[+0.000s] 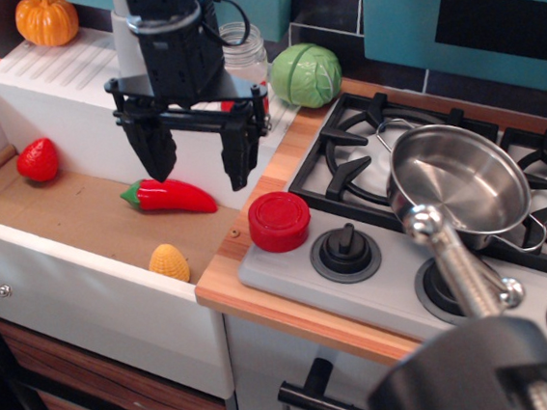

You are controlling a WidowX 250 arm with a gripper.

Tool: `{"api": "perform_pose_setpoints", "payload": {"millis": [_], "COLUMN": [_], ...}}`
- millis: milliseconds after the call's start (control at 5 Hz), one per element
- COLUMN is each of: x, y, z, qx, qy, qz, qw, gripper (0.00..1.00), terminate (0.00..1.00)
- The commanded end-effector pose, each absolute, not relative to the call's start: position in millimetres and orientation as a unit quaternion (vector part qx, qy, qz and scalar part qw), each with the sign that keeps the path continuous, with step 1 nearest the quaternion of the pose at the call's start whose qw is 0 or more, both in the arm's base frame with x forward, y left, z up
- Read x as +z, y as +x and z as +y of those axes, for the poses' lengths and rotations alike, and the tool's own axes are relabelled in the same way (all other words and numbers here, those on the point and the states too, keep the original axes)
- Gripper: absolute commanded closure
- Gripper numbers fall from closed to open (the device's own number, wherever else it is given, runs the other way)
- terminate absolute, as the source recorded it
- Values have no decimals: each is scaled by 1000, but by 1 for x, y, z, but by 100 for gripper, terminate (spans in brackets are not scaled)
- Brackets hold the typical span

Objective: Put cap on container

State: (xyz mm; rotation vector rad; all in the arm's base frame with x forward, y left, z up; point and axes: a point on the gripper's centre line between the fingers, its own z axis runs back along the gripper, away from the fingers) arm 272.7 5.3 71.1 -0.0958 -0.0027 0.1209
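The red cap (279,221) lies flat on the front left corner of the grey stove top. The clear container (246,56) stands upright on the sink's right rim, mostly hidden behind my arm; only its top and right side show. My black gripper (200,170) hangs open and empty above the sink, over the red chili pepper (170,196), up and to the left of the cap. Its right finger (236,160) is a little left of and above the cap.
A strawberry (37,159) and a corn piece (168,264) lie in the sink. A green cabbage (306,75) sits to the right of the container. A steel saucepan (460,187) rests on the stove burners. A pumpkin (46,19) stands at the back left.
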Motion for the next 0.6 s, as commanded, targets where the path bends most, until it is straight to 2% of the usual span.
{"api": "perform_pose_setpoints", "payload": {"millis": [0, 400], "x": [59, 37], "y": [287, 284], "z": [-8, -26], "qx": [63, 66], "qy": [-48, -45], "qz": [-20, -20], "qw": [997, 997], "gripper": [0, 0], "terminate": [0, 0]}}
